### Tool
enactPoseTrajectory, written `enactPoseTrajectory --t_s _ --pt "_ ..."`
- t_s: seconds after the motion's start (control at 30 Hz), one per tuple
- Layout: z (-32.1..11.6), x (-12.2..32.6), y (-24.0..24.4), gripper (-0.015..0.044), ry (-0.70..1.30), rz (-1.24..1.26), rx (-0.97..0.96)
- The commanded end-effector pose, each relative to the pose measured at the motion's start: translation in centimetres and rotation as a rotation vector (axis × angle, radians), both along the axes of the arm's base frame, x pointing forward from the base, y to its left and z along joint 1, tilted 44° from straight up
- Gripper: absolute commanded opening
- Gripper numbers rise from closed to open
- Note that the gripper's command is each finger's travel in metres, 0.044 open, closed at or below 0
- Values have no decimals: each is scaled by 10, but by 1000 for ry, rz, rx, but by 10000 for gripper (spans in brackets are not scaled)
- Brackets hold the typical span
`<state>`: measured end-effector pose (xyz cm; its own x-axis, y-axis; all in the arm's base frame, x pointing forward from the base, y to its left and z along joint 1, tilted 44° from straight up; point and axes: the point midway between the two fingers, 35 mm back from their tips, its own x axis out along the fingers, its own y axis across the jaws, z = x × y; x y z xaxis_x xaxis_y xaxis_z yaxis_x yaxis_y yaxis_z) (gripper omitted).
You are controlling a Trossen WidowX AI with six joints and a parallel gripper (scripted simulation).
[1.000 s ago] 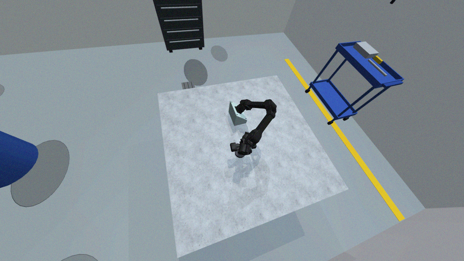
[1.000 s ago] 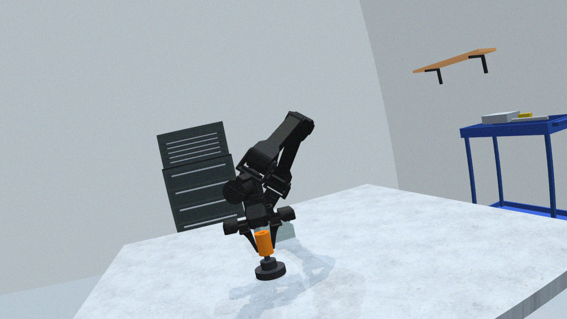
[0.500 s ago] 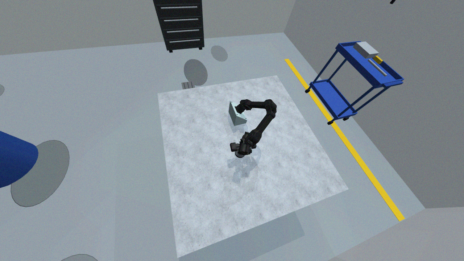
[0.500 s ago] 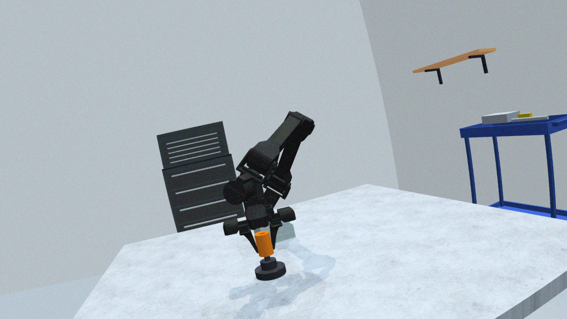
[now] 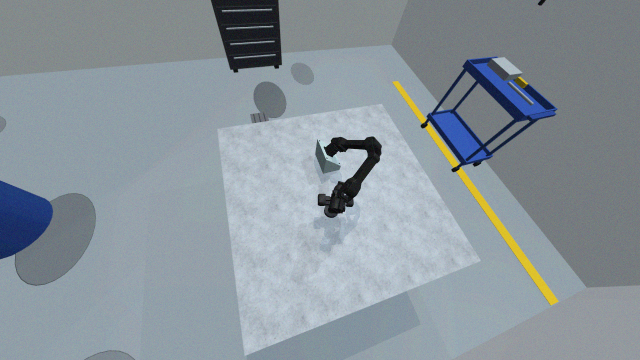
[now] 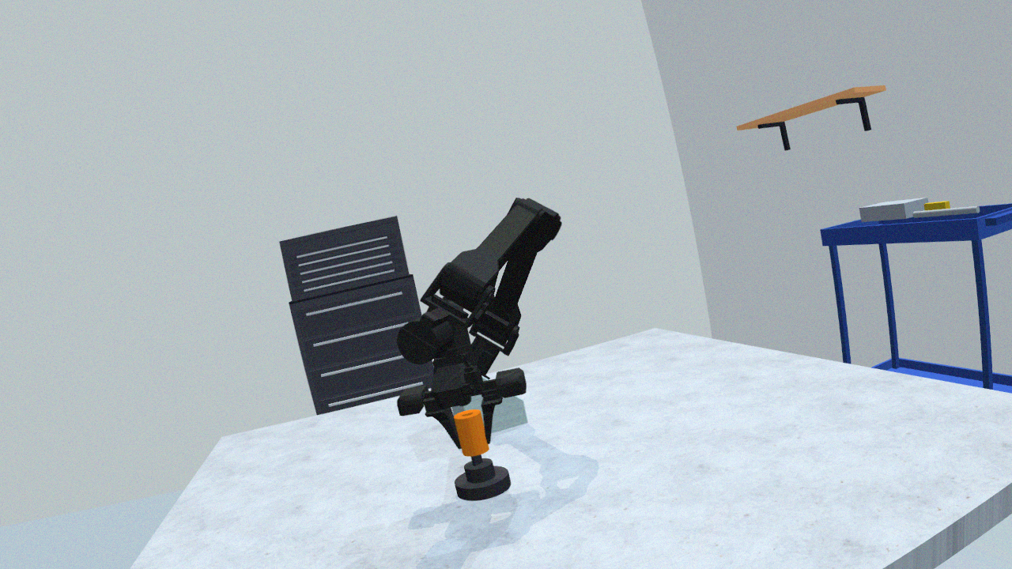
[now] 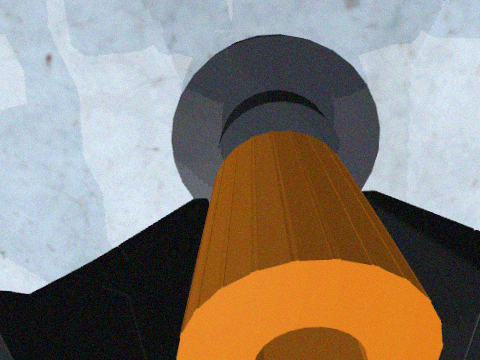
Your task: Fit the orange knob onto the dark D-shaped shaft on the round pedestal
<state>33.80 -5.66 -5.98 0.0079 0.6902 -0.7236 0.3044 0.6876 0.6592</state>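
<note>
desk (image 5: pixel 268 273) (image 6: pixel 708 438) (image 7: pixel 40 200): broad, pale, mottled; bearing the round pedestal. Probably firm enough to take a downward push.
arm (image 5: pixel 366 169) (image 6: pixel 526 230): black, folded over, reaching down to the work.
tool (image 5: pixel 336 203) (image 6: pixel 473 444) (image 7: pixel 284 211): clenched on the orange knob, one finger on either side. Best kept on opposite flanks, low enough for control, clear of the pedestal's collar.
round pedestal (image 5: pixel 329 214) (image 6: pixel 468 487) (image 7: pixel 200 125): dark, wide-footed, with a narrower raised collar; directly below the knob. Likely rigid; no visible clue to how firmly fixed.
orange knob (image 6: pixel 471 434) (image 7: pixel 300 210): gripped above the pedestal, short of seated; hidden from the top view. Tall, lightly faceted around the side. Probably light, stiff and hard to crush, but smooth enough to slip or twist between the pads under a hard push. Best held square to the shaft and turned gently under light pressure until ready to drop, then pressed straight down and released.
dark shaft (image 6: pixel 476 460): short stretch showing between knob and collar; tip out of sight, so depth of entry impossible to tell. Likely unyielding; prone to jam against a tilted or misaligned knob.
hole (image 6: pixel 466 413) (image 7: pixel 315 347): open in the knob's top face; flat side not discernible.
</note>
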Motion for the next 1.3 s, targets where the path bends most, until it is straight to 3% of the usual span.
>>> enactPoseTrajectory --t_s 0.0,0.73,0.97,1.27 --pt "1 3 -4 0 10 -21 -4" --pt "1 4 -3 0 10 -21 -4" --pt "3 2 -1 0 147 -165 -1" --pt "0 2 3 0 154 -173 -1"
